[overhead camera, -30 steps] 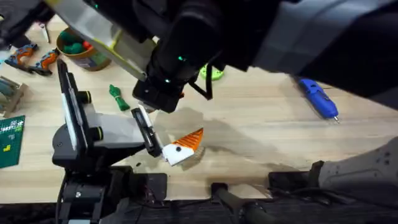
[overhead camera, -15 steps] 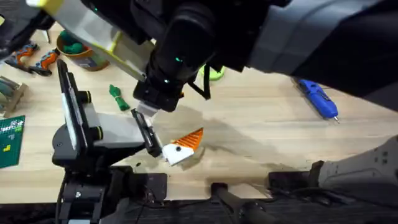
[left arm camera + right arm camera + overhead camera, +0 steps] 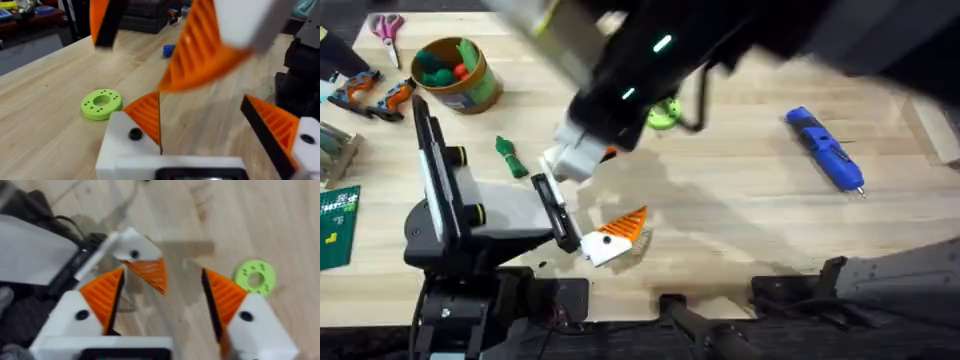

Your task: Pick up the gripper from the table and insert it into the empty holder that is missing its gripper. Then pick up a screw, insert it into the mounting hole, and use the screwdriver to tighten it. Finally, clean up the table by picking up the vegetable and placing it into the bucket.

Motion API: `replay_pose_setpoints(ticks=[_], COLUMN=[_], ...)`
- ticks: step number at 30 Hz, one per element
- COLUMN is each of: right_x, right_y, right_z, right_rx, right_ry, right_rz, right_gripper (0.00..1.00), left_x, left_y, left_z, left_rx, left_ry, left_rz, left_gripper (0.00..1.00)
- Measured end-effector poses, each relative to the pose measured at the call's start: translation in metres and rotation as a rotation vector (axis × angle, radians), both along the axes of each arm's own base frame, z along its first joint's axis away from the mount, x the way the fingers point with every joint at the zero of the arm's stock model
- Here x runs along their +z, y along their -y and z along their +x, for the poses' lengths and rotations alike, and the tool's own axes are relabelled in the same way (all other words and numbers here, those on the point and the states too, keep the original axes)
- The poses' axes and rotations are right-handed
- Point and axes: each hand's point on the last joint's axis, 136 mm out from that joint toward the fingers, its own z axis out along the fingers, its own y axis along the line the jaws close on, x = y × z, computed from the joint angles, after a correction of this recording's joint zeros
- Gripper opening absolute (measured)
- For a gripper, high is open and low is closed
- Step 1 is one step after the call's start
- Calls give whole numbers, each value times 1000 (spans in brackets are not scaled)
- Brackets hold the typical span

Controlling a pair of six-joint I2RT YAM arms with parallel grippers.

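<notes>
My left gripper (image 3: 618, 232) rests low near the table's front, open, and both its white finger blocks carry orange ribbed wedges (image 3: 146, 120). A dark spot marks the mounting hole (image 3: 134, 133) of one block. My right gripper (image 3: 577, 159) hovers just behind it, also open, its own orange pads (image 3: 104, 296) apart and facing the left gripper's tip (image 3: 146, 269). The loose gripper, an empty holder and a screw are out of view. The blue screwdriver (image 3: 825, 150) lies at the right. The dark green vegetable (image 3: 510, 157) lies left of the right gripper. The olive bucket (image 3: 480, 88) stands at the back left.
A bright green ring disc (image 3: 664, 114) lies behind the right gripper. Scissors (image 3: 387, 26), orange-handled pliers (image 3: 375, 95) and a green board (image 3: 336, 228) line the left edge. Bare wood stretches between the grippers and the screwdriver.
The right arm has swung up and back, uncovering the bucket and scissors. Its gripper has moved a little back and to the right and now shows its white block. The left arm has not moved.
</notes>
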Motion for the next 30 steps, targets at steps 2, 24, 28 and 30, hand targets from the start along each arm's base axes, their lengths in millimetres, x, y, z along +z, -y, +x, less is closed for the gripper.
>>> replay_pose_setpoints(ticks=[2, 24, 28, 30], right_x=[12, 24, 12, 4], right_y=[22, 208, 238, 255], right_z=[13, 73, 65, 58], right_rx=[-62, -660, -751, -801], right_ry=[5, -143, -171, -169], right_rz=[12, -60, -68, -60], right_gripper=[983, 992, 994, 992], left_x=[0, 0, 0, 0], left_y=[0, 0, 1, 1], left_z=[0, -1, -1, -1], left_rx=[0, -6, -7, -7], left_ry=[0, 3, 3, 3], left_rz=[0, 1, 1, 1], left_gripper=[986, 5, 5, 4])
